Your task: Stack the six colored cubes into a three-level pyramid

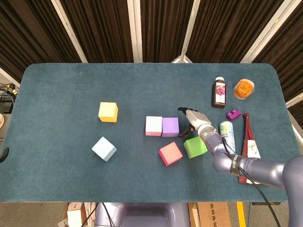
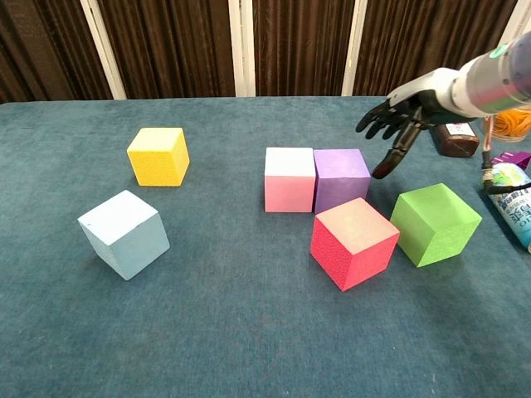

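Observation:
A pink cube point(image 1: 153, 126) point(image 2: 289, 178) and a purple cube point(image 1: 170, 126) point(image 2: 340, 178) sit side by side, touching, mid-table. In front of them lie a red cube point(image 1: 170, 153) point(image 2: 353, 242) and a green cube point(image 1: 195, 146) point(image 2: 435, 223). A yellow cube point(image 1: 108, 112) point(image 2: 158, 155) and a light blue cube point(image 1: 104, 148) point(image 2: 124, 233) stand apart on the left. My right hand point(image 1: 191, 118) point(image 2: 397, 118) hovers just right of the purple cube, fingers spread and pointing down, holding nothing. A fingertip of my left hand shows at the left edge of the head view.
On the right stand a dark juice bottle point(image 1: 218, 92) point(image 2: 453, 138), an orange-filled cup point(image 1: 244, 88), a small purple block point(image 1: 233, 114), a blue-green can point(image 1: 227, 135) point(image 2: 513, 205) and a red-and-white packet point(image 1: 249, 143). The teal table point(image 1: 71, 90) runs wide to the left.

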`<control>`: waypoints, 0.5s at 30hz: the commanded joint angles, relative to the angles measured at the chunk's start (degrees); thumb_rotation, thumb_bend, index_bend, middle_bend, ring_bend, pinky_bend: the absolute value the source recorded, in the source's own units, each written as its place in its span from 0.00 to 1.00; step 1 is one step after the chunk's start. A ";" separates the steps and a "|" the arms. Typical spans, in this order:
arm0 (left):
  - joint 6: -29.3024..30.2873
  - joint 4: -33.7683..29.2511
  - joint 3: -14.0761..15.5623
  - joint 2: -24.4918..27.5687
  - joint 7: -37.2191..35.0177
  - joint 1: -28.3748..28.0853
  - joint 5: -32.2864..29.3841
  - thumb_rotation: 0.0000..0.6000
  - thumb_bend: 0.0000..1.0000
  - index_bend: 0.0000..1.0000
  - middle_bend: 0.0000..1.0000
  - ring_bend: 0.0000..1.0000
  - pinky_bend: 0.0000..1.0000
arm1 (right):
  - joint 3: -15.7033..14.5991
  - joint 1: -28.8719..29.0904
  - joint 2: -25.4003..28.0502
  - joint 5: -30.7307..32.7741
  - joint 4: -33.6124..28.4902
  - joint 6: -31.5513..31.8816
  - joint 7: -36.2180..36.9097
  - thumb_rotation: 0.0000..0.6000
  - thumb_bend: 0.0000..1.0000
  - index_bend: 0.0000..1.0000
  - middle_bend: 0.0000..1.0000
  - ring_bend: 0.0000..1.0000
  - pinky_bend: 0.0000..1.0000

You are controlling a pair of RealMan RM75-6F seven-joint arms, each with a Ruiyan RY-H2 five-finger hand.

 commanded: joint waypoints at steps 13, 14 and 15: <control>-0.57 -0.08 0.32 0.28 -0.72 -0.16 0.48 1.00 0.36 0.10 0.00 0.00 0.00 | 0.90 -11.08 5.27 -8.29 -14.76 12.56 -1.15 1.00 0.15 0.38 0.27 0.09 0.00; -0.57 -0.09 0.32 0.29 -0.74 -0.16 0.48 1.00 0.36 0.10 0.00 0.00 0.00 | 1.09 -11.27 5.15 -8.27 -14.78 12.45 -1.37 1.00 0.15 0.38 0.27 0.09 0.00; -0.57 -0.10 0.33 0.32 -0.77 -0.15 0.48 1.00 0.36 0.10 0.00 0.00 0.00 | 1.32 -11.46 5.02 -8.22 -14.77 12.38 -1.55 1.00 0.15 0.38 0.27 0.09 0.00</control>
